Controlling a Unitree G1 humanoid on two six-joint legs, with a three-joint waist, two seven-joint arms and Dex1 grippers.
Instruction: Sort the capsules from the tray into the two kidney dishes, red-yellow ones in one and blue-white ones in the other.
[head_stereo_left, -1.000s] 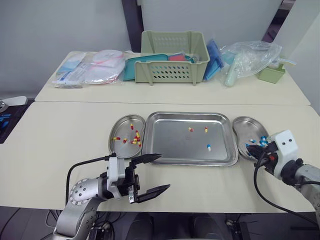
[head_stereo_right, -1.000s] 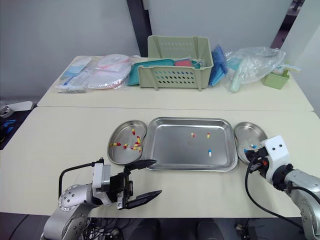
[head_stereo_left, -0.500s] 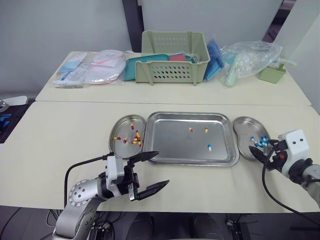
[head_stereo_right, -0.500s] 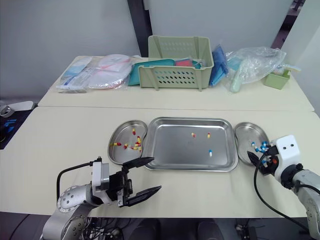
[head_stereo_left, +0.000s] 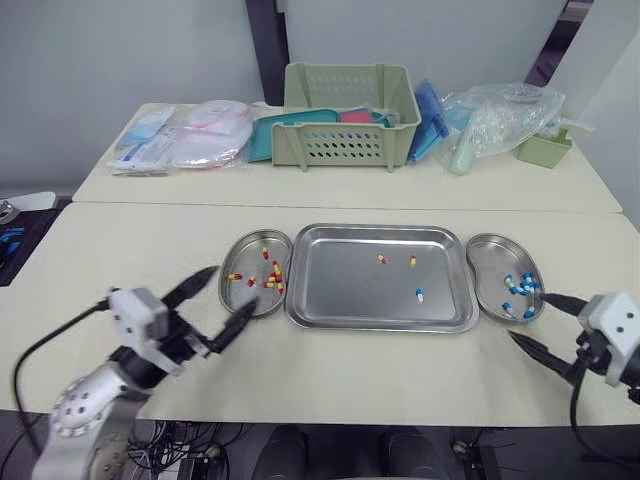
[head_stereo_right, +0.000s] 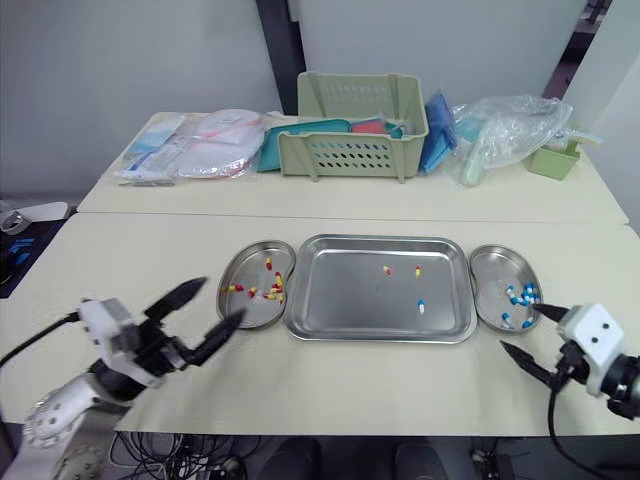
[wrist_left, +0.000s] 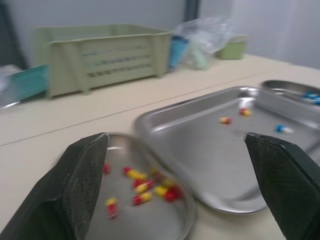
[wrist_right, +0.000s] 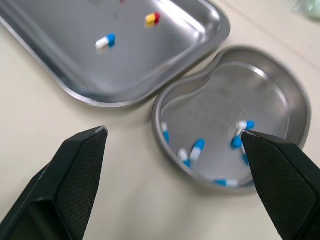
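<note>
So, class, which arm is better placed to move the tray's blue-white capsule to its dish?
Right. The blue-white capsule lies in the tray's right half, near the right kidney dish. The right gripper hovers beside that dish, fingers open; the left gripper is by the left dish.

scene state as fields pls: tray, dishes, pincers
tray: centre; holds two red-yellow capsules and one blue-white capsule
left dish: several red-yellow ones, no blue-white
right dish: several blue-white ones, no red-yellow
left pincer: open, empty, at the near edge of the left dish
right pincer: open, empty, at the near edge of the right dish
sorting: not finished
</note>
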